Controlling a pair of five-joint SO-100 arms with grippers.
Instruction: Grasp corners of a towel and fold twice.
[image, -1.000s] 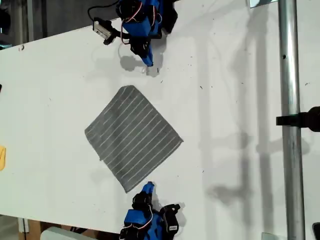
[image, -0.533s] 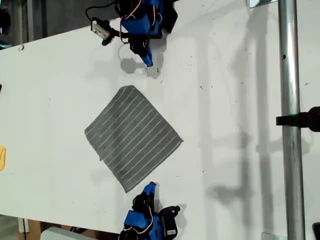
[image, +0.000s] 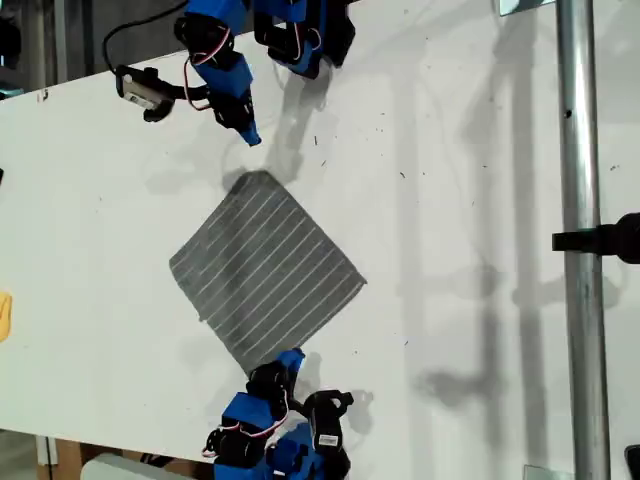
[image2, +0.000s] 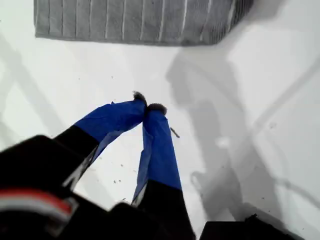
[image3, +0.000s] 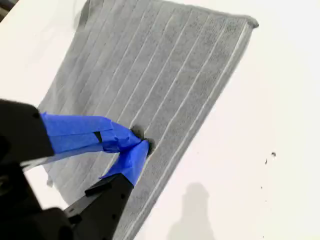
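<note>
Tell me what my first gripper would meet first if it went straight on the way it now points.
Probably bare white table, then the edge of the dark grey white-striped towel. My first gripper is shut above the table, short of the cloth; height is unclear.

The white tabletop (image: 480, 180) bears small dark specks. The towel (image: 265, 275) lies flat on it, set diamond-wise.

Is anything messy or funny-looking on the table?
Not really. The towel lies flat and unwrinkled on the white table, only turned cornerwise like a diamond. Nothing looks spilled or broken.
</note>
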